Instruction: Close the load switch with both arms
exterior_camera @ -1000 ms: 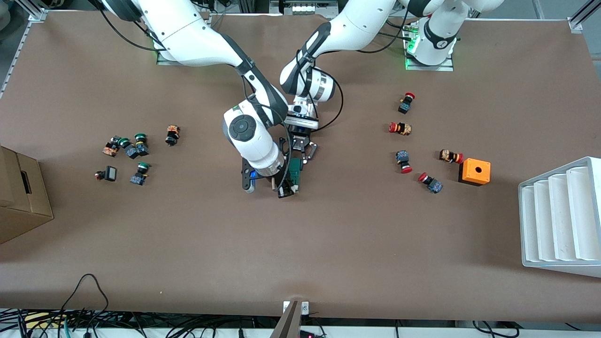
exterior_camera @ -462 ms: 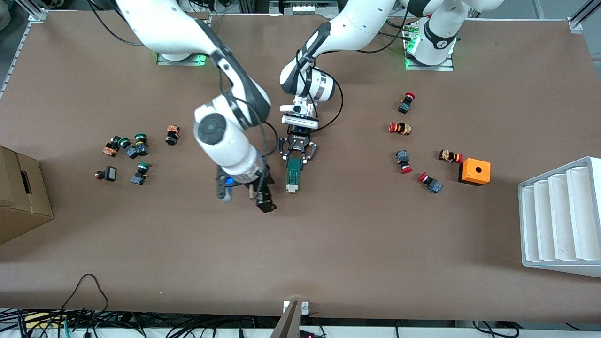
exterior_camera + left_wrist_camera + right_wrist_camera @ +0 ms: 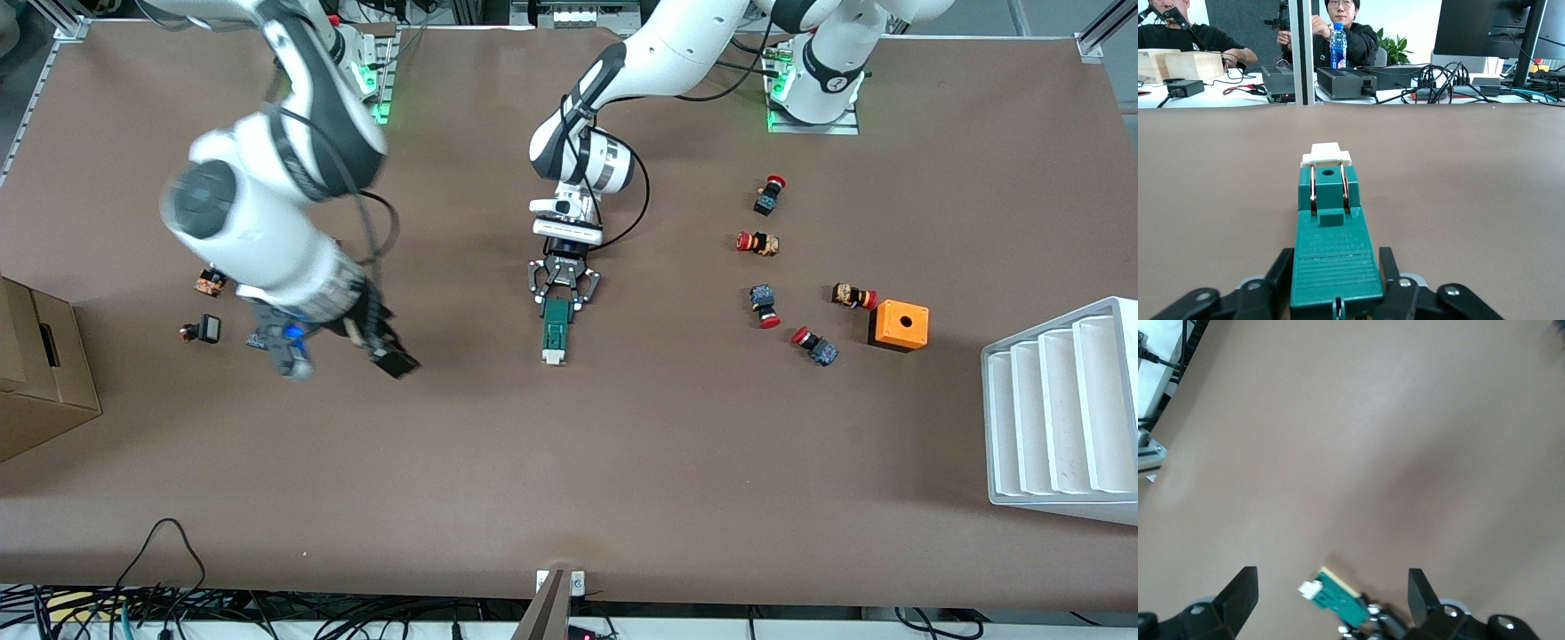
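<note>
Right arm has swung away from the small dark-green ribbed load switch [image 3: 556, 333] toward its own table end. Front: switch is lying mid-table. Left wrist: left gripper [image 3: 1335, 288] is hugging the switch's end, fingers [image 3: 1279, 270] flanking it. Right wrist: right gripper [image 3: 1331, 590] is gaping wide, empty.

Even overhead light, soft shadows on the matte brown worktop [image 3: 622, 462]; the white jointed right arm [image 3: 258, 222] is motion-blurred; bright background in the left wrist view.

Brown table [image 3: 622, 462]; desks with monitors [image 3: 1485, 30], cables and 2 seated people [image 3: 1341, 33].
</note>
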`<state>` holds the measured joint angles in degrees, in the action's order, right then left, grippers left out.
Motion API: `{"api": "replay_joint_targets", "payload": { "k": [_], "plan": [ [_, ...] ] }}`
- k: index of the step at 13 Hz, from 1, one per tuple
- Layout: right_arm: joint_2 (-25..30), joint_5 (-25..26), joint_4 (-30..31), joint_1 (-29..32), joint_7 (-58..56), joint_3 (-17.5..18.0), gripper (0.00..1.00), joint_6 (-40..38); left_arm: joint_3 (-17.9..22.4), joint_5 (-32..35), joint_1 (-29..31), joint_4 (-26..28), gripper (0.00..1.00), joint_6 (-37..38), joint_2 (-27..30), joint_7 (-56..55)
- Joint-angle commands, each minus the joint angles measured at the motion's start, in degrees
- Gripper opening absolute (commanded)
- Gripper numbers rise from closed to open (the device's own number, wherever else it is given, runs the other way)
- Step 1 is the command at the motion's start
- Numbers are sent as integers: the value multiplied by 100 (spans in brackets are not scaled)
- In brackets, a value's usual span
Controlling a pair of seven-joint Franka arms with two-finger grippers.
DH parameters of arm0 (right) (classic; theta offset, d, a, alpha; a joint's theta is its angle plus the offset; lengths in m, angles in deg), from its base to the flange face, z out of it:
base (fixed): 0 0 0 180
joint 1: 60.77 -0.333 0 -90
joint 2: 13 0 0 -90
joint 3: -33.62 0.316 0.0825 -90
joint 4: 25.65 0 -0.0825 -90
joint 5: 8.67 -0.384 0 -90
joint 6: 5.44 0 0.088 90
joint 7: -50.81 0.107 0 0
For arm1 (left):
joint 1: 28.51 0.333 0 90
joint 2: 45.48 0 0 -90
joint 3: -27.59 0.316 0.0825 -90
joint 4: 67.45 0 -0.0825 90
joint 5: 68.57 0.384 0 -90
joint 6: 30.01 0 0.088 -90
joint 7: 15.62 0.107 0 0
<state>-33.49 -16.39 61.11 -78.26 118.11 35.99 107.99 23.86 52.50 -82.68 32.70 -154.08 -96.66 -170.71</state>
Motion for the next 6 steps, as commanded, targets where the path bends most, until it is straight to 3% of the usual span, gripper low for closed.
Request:
{"api": "replay_joint_targets", "payload": {
  "k": [1,6],
  "plan": [
    [614,-10,289,402,-1310,98,99,-722,47,250,38,-224,99,-108,-120,-118],
    [1213,7,289,1281,-3860,45,99,-1875,47,303,56,-224,100,-143,-23,-91]
  ]
}}
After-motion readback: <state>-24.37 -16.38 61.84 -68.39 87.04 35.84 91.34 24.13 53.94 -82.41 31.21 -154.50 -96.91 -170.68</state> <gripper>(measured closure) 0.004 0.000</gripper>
